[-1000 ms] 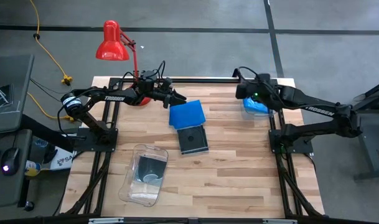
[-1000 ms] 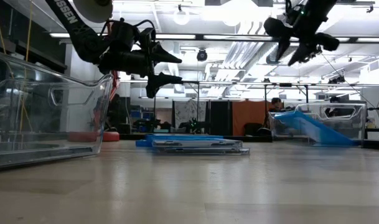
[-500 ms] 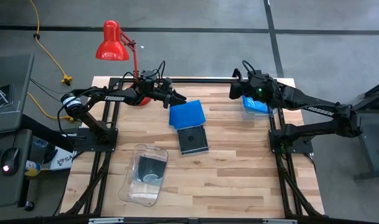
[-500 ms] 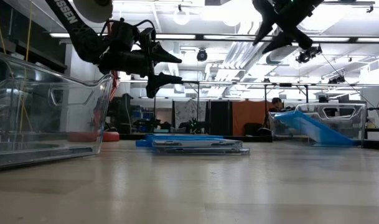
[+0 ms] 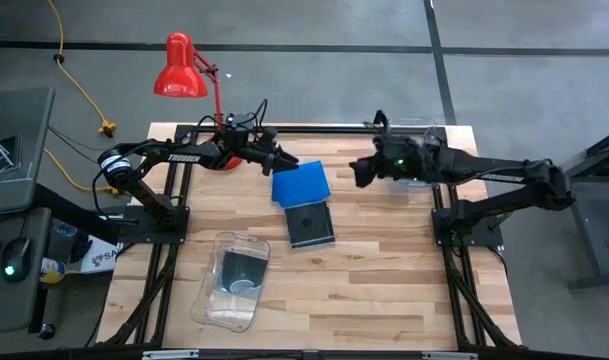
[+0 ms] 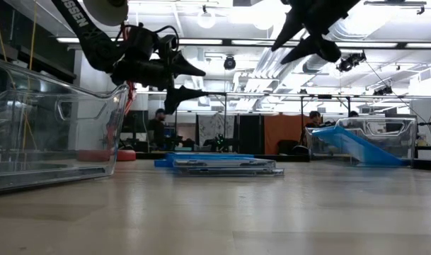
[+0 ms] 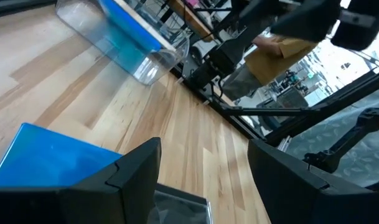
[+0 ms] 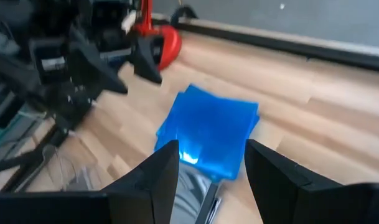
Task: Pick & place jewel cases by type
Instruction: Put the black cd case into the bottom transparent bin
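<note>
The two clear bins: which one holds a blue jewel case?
The clear bin at the table's far right edge, under the right arm; a blue jewel case leans inside. The near-left bin holds none.

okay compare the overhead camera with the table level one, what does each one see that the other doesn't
Only the high view shows the top of the red lamp and the dark jewel case face-up.

Only the low view shows the room behind, with a blue case leaning inside the far bin.

Both show the open left gripper above the blue jewel cases and the right gripper to their right.
</note>
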`<state>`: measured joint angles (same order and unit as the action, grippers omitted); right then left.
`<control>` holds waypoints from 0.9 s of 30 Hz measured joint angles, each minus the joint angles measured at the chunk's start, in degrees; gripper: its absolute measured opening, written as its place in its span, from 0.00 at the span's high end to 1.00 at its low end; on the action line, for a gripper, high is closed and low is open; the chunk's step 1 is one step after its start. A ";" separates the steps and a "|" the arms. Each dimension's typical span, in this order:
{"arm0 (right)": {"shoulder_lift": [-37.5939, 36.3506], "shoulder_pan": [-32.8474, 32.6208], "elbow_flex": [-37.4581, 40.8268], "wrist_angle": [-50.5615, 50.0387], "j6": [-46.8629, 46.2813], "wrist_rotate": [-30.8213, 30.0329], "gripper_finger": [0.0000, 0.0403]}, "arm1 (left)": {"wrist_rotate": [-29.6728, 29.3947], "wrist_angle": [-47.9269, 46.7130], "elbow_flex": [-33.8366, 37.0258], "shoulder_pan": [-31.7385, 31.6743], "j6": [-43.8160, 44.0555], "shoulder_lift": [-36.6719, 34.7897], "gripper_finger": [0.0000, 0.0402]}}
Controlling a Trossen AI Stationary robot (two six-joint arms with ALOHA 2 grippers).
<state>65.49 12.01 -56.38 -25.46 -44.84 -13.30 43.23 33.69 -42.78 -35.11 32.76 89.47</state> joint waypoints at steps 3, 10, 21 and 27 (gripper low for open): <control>2.91 -1.97 0.00 -0.02 -2.67 0.02 0.59 | 0.71 -0.89 0.00 0.00 -0.28 0.00 0.41; 10.93 -5.90 0.00 -0.06 -11.09 0.83 0.59 | 5.86 -1.49 0.00 0.52 -0.60 0.00 0.41; 21.63 -9.22 0.00 1.88 -16.90 5.12 0.59 | 9.13 -5.00 0.00 8.17 -3.07 -0.02 0.41; 24.12 -9.84 0.00 4.72 -16.77 6.40 0.59 | 7.83 -8.98 0.00 12.63 -5.36 -0.02 0.41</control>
<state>89.61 2.17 -56.38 -20.74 -61.60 -6.90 51.06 24.71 -42.78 -22.49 27.40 89.45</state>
